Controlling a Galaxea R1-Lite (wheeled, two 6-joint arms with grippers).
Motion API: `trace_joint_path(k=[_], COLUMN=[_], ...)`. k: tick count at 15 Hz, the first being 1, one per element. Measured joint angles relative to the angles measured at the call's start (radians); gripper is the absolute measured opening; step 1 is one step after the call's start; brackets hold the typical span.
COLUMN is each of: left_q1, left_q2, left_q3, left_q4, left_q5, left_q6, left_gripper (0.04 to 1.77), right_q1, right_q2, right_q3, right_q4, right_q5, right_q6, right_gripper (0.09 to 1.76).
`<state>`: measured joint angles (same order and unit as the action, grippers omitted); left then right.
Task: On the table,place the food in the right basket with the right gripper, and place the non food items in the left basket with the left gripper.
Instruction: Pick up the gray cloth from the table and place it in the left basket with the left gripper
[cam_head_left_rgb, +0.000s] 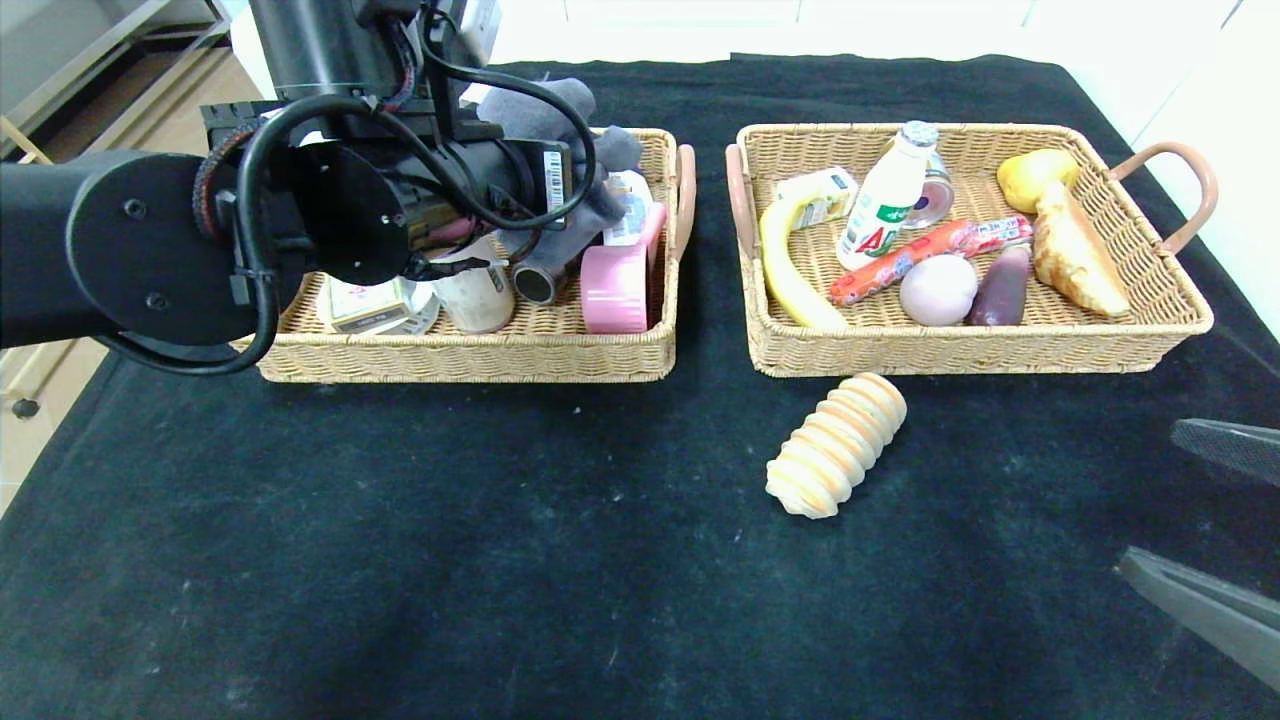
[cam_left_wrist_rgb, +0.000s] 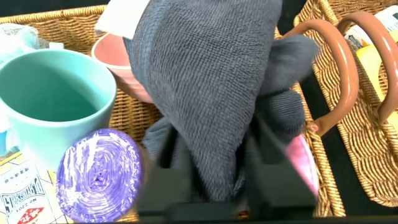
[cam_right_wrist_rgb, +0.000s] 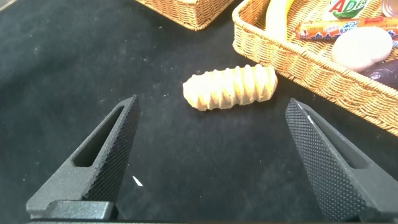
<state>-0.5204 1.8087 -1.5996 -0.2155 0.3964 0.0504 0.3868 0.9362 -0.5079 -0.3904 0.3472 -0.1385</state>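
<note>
Over the woven left basket (cam_head_left_rgb: 470, 355), the left tool (cam_left_wrist_rgb: 211, 165) seems to pinch a soft grey cloth (cam_left_wrist_rgb: 205, 81); the right tool (cam_right_wrist_rgb: 211, 162) gapes wide near ridged bread (cam_head_left_rgb: 836, 445).

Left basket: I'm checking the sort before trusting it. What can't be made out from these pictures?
- Head view: the left arm hides much of the left basket, so its full contents cannot be listed.
- Left wrist view: the grey cloth drapes over the left tool; grip unclear.
- Head view: the right tool is cut off by the frame edge.
- Box label: too small to read.
</note>
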Motion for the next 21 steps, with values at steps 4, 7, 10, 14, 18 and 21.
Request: trace_joint_path(k=[4,7,10,14,18,21], left_q1=[0.001,0.000,-0.001,-0.021,-0.107,-0.159], left_q2=[0.003,0.001,-0.001,-0.032,-0.139,-0.234], left_q3=[0.004,0.008,0.011,0.045,0.181,0.307], left_q4=[0.006,0.010,0.014,0.022,0.092,0.140], left_q5=[0.000,0.000,0.000,0.001,-0.026,-0.104], left_q6=[0.000,0.000,0.000,0.001,0.006,0.019], left_gripper=[1.03,1.25,1.40,1.52,1.60,1.64], right_q1=[0.001,0.001,0.001,0.001,0.000,-0.001], right_q2=[0.001,0.001,0.001,0.001,0.001,0.002], right_q3=[0.001,0.001,0.001,0.002,0.003,0.006], right_q4=[0.000,0.000,0.000,0.000,0.001,0.003], right_q5=[0.000,0.000,0.000,0.000,0.001,0.001], right_q6=[0.000,0.000,0.000,0.000,0.000,-0.005], right_gripper=[1.71,1.71,1.71,1.71,1.71,1.71])
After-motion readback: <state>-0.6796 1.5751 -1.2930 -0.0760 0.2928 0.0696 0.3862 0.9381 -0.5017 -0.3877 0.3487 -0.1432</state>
